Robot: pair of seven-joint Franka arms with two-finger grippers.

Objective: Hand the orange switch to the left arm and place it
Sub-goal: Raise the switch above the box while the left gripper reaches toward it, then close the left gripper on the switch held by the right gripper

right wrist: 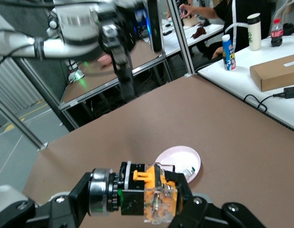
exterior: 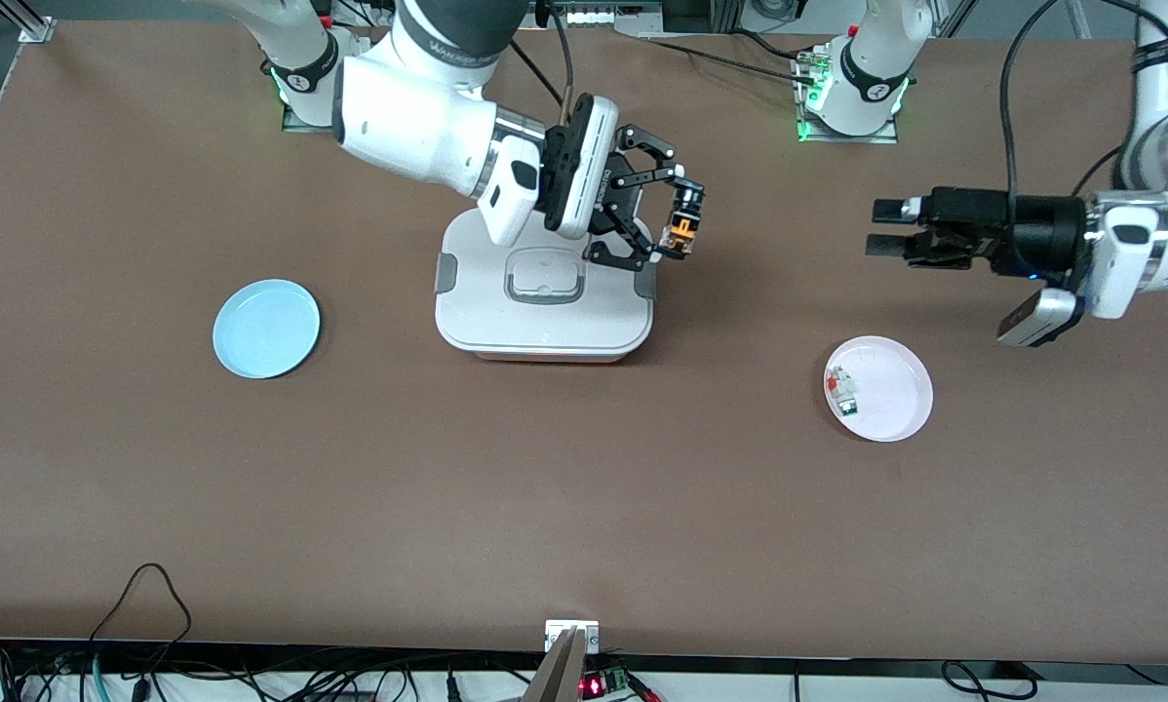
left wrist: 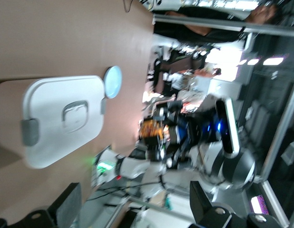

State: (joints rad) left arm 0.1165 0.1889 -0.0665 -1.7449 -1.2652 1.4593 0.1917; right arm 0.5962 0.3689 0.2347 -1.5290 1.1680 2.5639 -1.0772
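Note:
My right gripper (exterior: pixel 677 222) is shut on the orange switch (exterior: pixel 683 225), a small black part with an orange middle, and holds it in the air just past the box's end toward the left arm. In the right wrist view the switch (right wrist: pixel 147 192) sits between the fingers. The white lidded box (exterior: pixel 543 290) stands on the table under the right arm's wrist. My left gripper (exterior: pixel 881 226) is open and empty, held level in the air, pointing at the switch from some way off. In the left wrist view the box (left wrist: pixel 61 116) and the switch (left wrist: pixel 151 129) show.
A pale pink plate (exterior: pixel 896 405) with small red-and-white and green-and-white parts lies nearer the front camera, toward the left arm's end. A light blue plate (exterior: pixel 266 328) lies toward the right arm's end. Cables run along the table's front edge.

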